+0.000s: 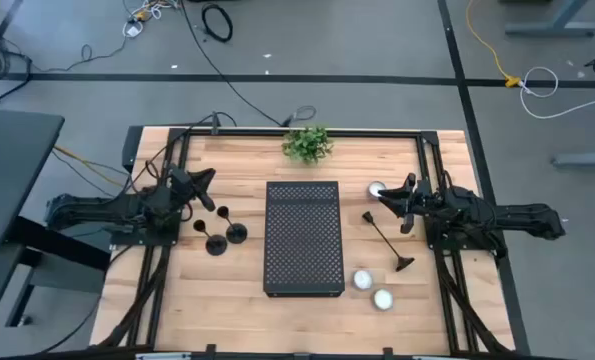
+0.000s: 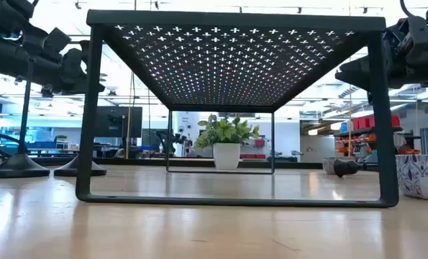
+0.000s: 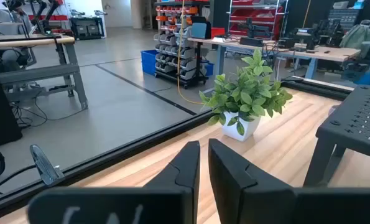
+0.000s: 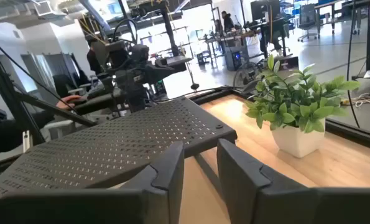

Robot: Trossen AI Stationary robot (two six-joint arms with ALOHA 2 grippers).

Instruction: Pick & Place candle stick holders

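Two black candle stick holders [image 1: 217,243] [image 1: 236,233] stand upright on their round bases left of the black perforated tray [image 1: 303,238]. Their stems [image 2: 28,108] show in the low view. A third holder [image 1: 387,240] lies on its side right of the tray, its base [image 1: 404,263] toward the near edge. My left gripper [image 1: 205,181] [image 3: 204,149] hovers shut, above and beyond the two standing holders. My right gripper [image 1: 382,203] [image 4: 201,152] hovers near the lying holder's cup end, slightly open with nothing between its fingers.
A small potted plant [image 1: 308,143] stands at the table's far edge, behind the tray. Three white tealights lie right of the tray: one [image 1: 376,189] close to my right gripper, two [image 1: 362,280] [image 1: 382,298] nearer the front edge. Bare wood shows along the near edge.
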